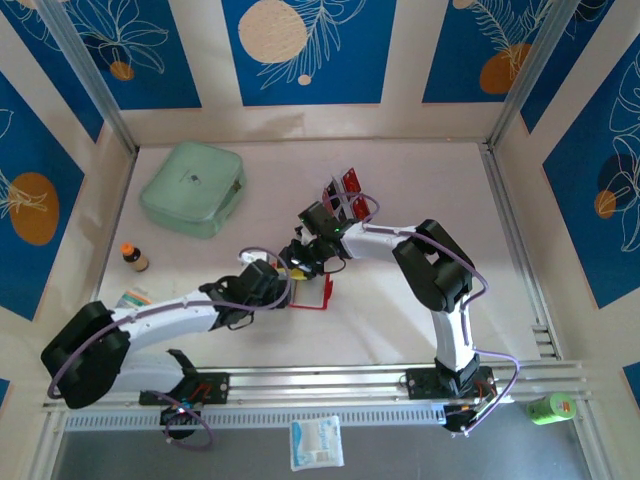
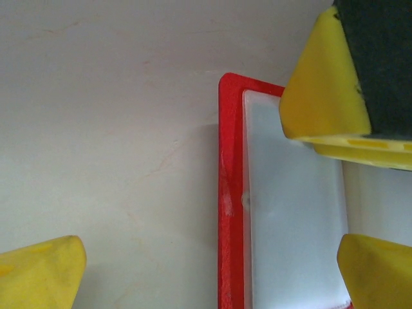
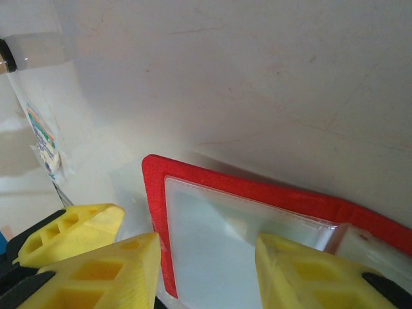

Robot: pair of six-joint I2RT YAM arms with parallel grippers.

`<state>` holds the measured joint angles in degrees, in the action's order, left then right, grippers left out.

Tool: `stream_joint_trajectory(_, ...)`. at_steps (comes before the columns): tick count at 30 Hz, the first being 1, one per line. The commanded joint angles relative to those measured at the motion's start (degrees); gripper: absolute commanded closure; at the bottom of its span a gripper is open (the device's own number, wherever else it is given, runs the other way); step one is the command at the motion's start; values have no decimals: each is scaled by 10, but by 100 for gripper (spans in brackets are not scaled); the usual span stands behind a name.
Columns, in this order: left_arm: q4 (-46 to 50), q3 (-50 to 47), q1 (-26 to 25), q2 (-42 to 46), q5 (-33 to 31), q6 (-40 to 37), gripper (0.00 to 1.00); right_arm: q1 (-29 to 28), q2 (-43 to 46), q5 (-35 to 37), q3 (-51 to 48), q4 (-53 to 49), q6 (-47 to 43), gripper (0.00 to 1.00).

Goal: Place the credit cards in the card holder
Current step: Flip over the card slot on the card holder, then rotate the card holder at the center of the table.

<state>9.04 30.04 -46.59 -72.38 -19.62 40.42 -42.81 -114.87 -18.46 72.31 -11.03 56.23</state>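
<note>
The card holder (image 1: 308, 302) lies open on the table's middle, a red wallet (image 2: 230, 193) with a pale clear sleeve inside (image 3: 219, 225). My left gripper (image 1: 292, 285) is open, and its wide-set fingertips straddle the wallet's red edge (image 2: 209, 261). My right gripper (image 1: 306, 256) reaches in from the right. Its jaws stand partway apart over the clear sleeve (image 3: 207, 257) with nothing gripped between them. One of its fingers (image 2: 322, 84) shows in the left wrist view. The credit cards (image 1: 347, 188), red and dark, stand in a clear rack behind the grippers.
A mint-green case (image 1: 192, 188) sits at the back left. A small brown bottle (image 1: 134, 258) and a flat packet (image 1: 131, 297) lie near the left arm. A clear labelled wrapper (image 3: 40, 135) lies past the front rails. Metal rails run along the table's front and right edges.
</note>
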Motion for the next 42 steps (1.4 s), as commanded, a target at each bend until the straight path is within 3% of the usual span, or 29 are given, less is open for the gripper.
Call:
stream_joint_trajectory(1,1,17,11,-16,-19,-12,0,1,39,-9,-16,-4,3,56)
stream_joint_trajectory(7,7,23,24,-44,-21,-15,0,10,111,26,-48,-40,-21,56)
stream_joint_trajectory(14,12,15,32,-40,-23,-11,0,6,193,147,-102,-145,-84,56)
stream_joint_trajectory(22,15,9,38,-35,-19,-13,0,-12,206,243,-127,-203,-115,56)
stream_joint_trajectory(42,16,6,40,-32,-3,-21,0,2,199,261,-173,-194,-125,61)
